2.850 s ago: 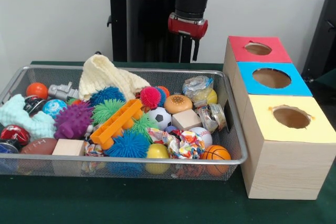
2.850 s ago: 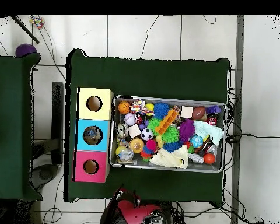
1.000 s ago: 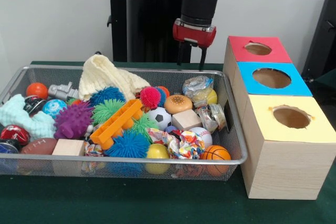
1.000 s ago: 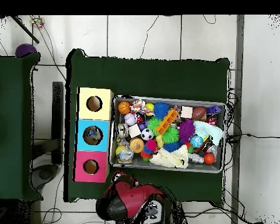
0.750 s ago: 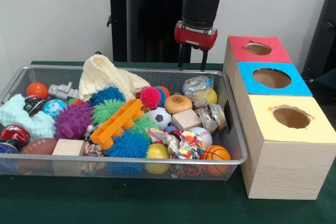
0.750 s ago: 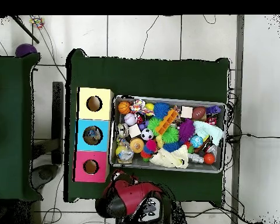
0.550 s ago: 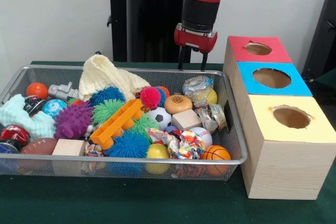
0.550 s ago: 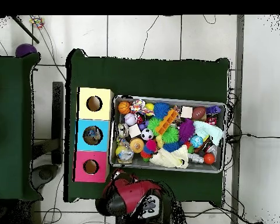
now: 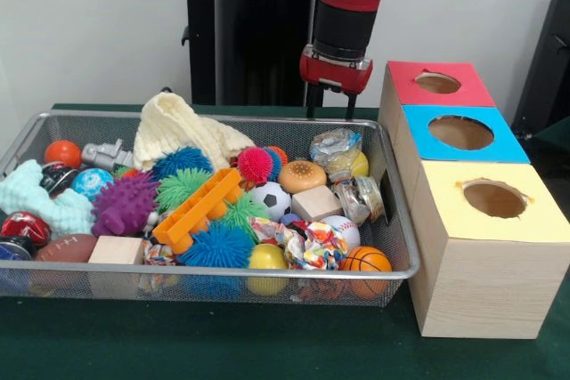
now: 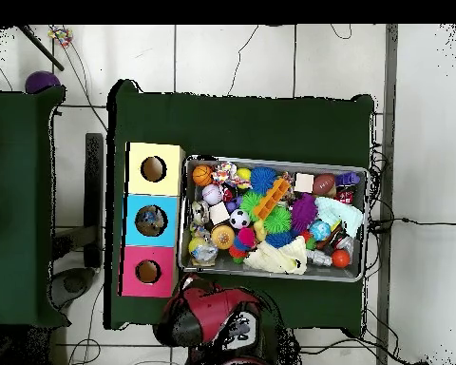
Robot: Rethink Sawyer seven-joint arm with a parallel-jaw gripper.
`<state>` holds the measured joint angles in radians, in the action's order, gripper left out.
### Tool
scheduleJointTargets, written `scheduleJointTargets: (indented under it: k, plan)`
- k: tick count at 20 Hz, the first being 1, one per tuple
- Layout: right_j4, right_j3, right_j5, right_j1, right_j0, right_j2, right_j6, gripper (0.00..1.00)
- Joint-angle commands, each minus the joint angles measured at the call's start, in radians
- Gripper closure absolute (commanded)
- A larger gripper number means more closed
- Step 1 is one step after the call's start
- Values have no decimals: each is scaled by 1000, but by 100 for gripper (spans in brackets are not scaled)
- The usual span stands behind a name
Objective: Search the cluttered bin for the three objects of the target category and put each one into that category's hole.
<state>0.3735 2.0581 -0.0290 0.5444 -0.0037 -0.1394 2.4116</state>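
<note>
Nearest the camera, along the wire bin (image 9: 267, 271), crowded with balls: basketball (image 9: 366, 261), baseball (image 9: 339, 229), soccer ball (image 9: 270, 199). Beyond, three holed boxes (image 9: 463, 135) just beside. At the far rim, gripper (image 9: 330, 113) hovering, prongs spread, empty. Best dropped straight onto one exposed ball, clear of the mesh.

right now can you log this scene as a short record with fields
arm: behind the bin's far edge, near the box end
gripper: empty, behind the bin rim, touching nothing; jaws too dark to read
bin: wire mesh, crowded with toys
near the boxes in the bin: basketball, baseball, crinkly wrapped bundle
boxes: red-topped box, blue-topped box, yellow-topped box, one round hole each
delivered: something visible in the blue-topped box
</note>
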Motion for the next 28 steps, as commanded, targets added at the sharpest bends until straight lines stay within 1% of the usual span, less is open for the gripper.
scheduleJointTargets:
  k: [1,3,5,10,16,20,28]
  plan:
    - [-5,-120,205,114,-7,111,-57,0]
    - [-18,-104,280,178,-23,138,-77,0]
    - [-26,-85,326,223,-32,159,-83,0]
    - [-21,-88,392,261,-51,196,-80,0]
    - [6,-131,390,223,-58,215,-65,0]
    - [19,-159,389,200,-76,233,-80,0]
    - [61,-227,393,145,-158,294,-151,0]
